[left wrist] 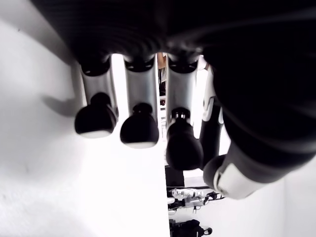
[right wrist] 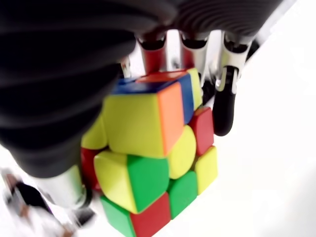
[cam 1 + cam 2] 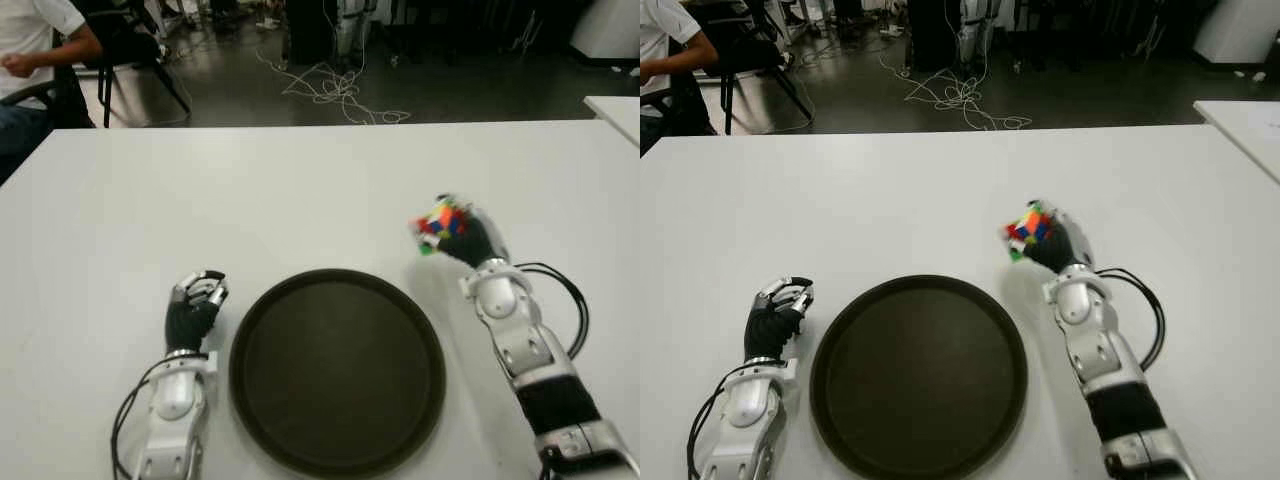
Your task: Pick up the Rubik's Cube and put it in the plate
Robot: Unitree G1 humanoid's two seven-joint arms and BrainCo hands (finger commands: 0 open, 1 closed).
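Left hand (image 3: 196, 300): idle, just left of the plate; fingers curled loosely, nothing held
Surface (image 3: 300, 190): white; carries the plate and shows both arms
Plate (image 3: 262, 400): dark, round, rimmed, lying flat between the two hands near the front edge of the surface; nothing in it, so the placing step is judged not yet done
Rubik's Cube (image 3: 1028, 228): gripped in the right hand, beyond the plate's right rim; appears raised off the surface, not over the plate; layers twisted out of line, so the block is uneven
Right hand (image 3: 1052, 240): closed on the Rubik's Cube; in the right wrist view the fingers (image 2: 224, 103) wrap one side and the thumb the other, a pinch suited to carrying
Cable (image 3: 572, 290): dark loop beside the right forearm, clear of the plate
Step in hand: judged to be transport; the cube needs to travel leftward over the rim before release
Risk: the twisted layers may shift within the grip
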